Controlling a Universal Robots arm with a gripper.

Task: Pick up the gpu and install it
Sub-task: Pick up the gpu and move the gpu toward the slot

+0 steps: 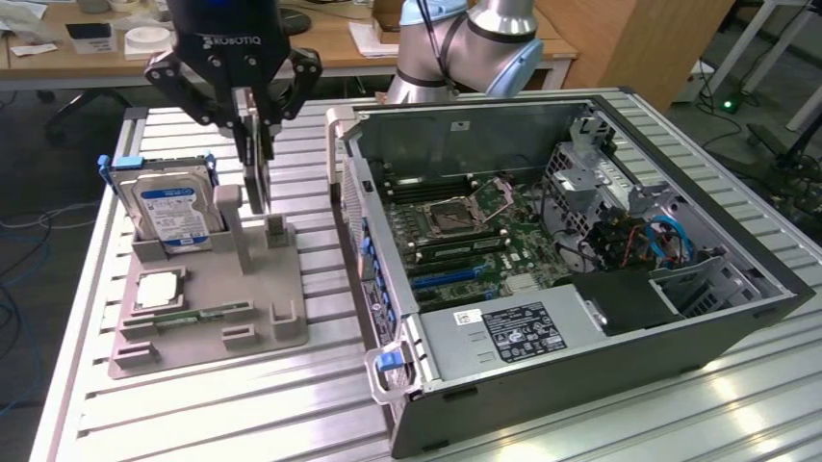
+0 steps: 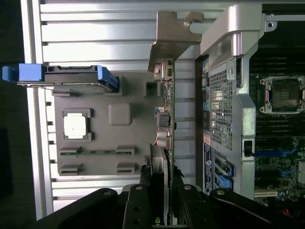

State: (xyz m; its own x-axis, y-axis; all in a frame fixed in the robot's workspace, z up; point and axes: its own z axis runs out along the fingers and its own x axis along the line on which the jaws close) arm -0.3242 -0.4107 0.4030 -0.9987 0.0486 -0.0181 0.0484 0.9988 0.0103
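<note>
The gpu is a thin flat card that hangs upright and edge-on under my gripper, which is shut on its upper part. Its lower end is close above the upright posts of the grey holder at the exterior view's left. I cannot tell whether it still touches them. In the wrist view the gpu runs edge-on away from my gripper, and its silvery metal end is at the far end. The card hangs above the holder, to the left of the computer case.
The open computer case with its motherboard lies at the exterior view's right on the slatted metal table. The holder also carries a hard drive standing upright, a square processor and a narrow memory stick.
</note>
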